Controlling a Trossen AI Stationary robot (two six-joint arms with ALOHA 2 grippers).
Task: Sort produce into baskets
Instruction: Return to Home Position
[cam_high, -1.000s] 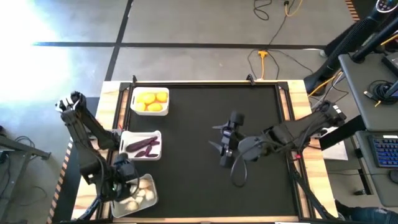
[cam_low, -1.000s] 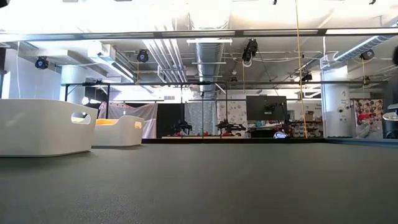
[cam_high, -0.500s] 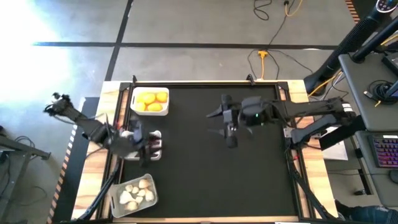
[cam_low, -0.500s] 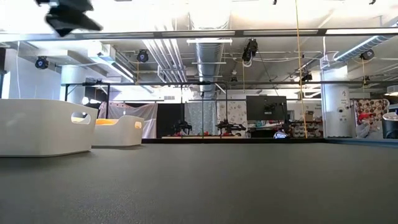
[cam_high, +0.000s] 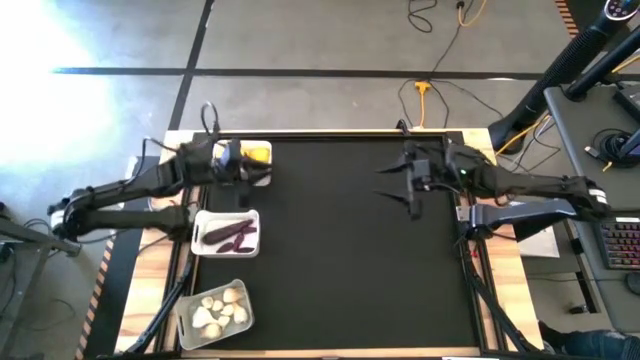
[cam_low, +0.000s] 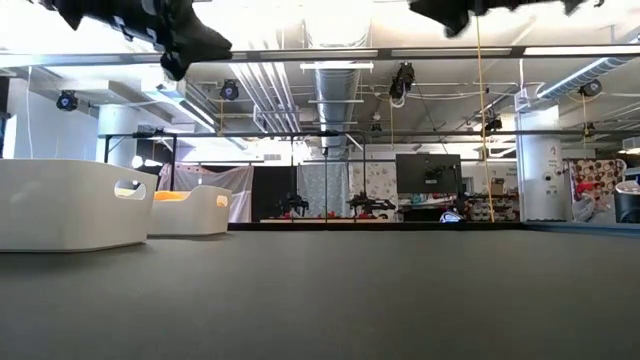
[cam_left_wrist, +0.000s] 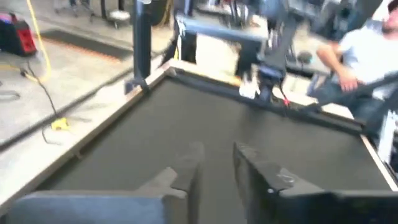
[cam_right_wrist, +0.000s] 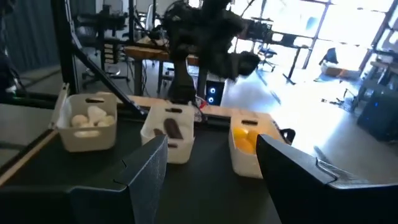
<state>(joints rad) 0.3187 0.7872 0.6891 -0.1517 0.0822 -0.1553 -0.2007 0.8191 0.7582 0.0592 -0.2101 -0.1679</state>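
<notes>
The left gripper (cam_high: 238, 165) had risen off the garlic (cam_high: 215, 312) and the right gripper (cam_high: 393, 182) had drawn back from the middle of the table (cam_high: 330, 270), so sorting looked done. The left, narrowly parted and empty, hung over the yellow fruit (cam_high: 258, 153), purple pieces (cam_high: 232, 234) just beyond, garlic farthest, each in its own tray (cam_high: 226, 213); the right gaped wide, empty, well apart from them.

Your left arm (cam_high: 120, 190) stretches out almost flat from the left side. Its left hand (cam_high: 240, 163) is held high, fingers (cam_left_wrist: 186, 171) parted by a narrow gap, gripping nothing. Your right arm (cam_high: 530, 185) reaches in level from the right side. Its right hand (cam_high: 398, 188) is also raised, fingers (cam_right_wrist: 149, 168) spread wide and empty.
</notes>
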